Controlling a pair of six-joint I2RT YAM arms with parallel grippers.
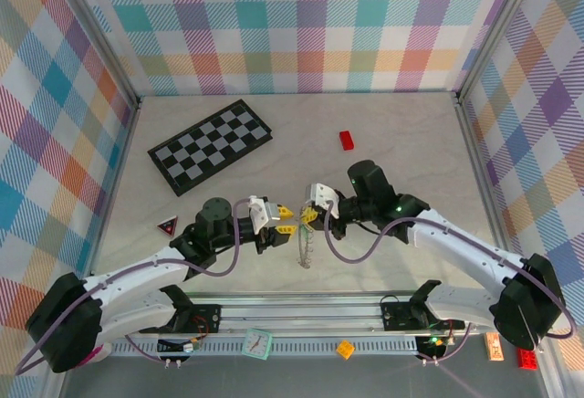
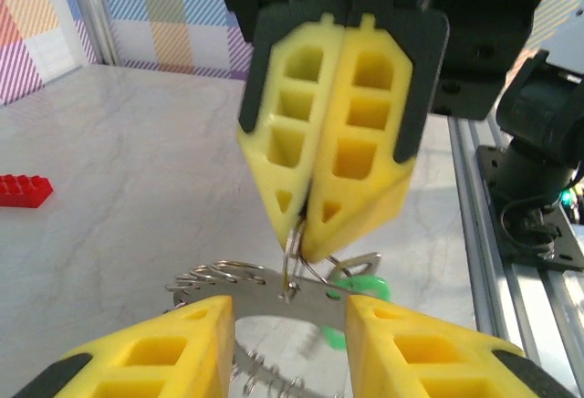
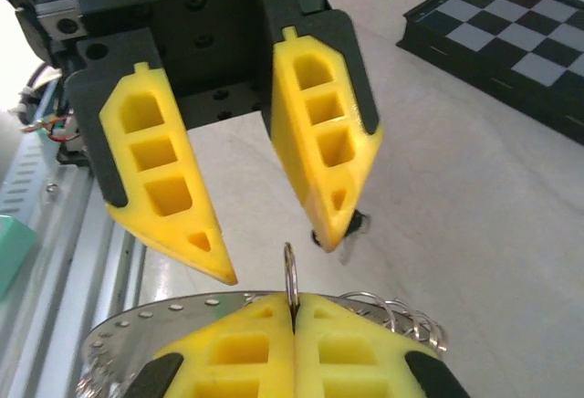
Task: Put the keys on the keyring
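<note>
The keyring (image 1: 304, 250), a wide silvery plate with wire loops along its rim, hangs between both grippers above the table. My right gripper (image 3: 294, 302) is shut on a small wire loop (image 3: 290, 272) at the keyring's (image 3: 155, 311) top edge. In the left wrist view it (image 2: 301, 245) comes down from above onto that loop. My left gripper (image 2: 287, 311) is open, its fingers either side of the plate (image 2: 265, 299) without pinching it. The green-headed key (image 2: 365, 287) hangs just behind the plate. The black-headed key (image 3: 354, 227) lies on the table behind a left fingertip (image 3: 330, 225).
A red block (image 1: 347, 140) lies at the back of the table. A chessboard (image 1: 210, 145) sits at the back left. A small red triangle (image 1: 166, 225) lies by the left arm. The metal rail (image 1: 301, 316) runs along the near edge.
</note>
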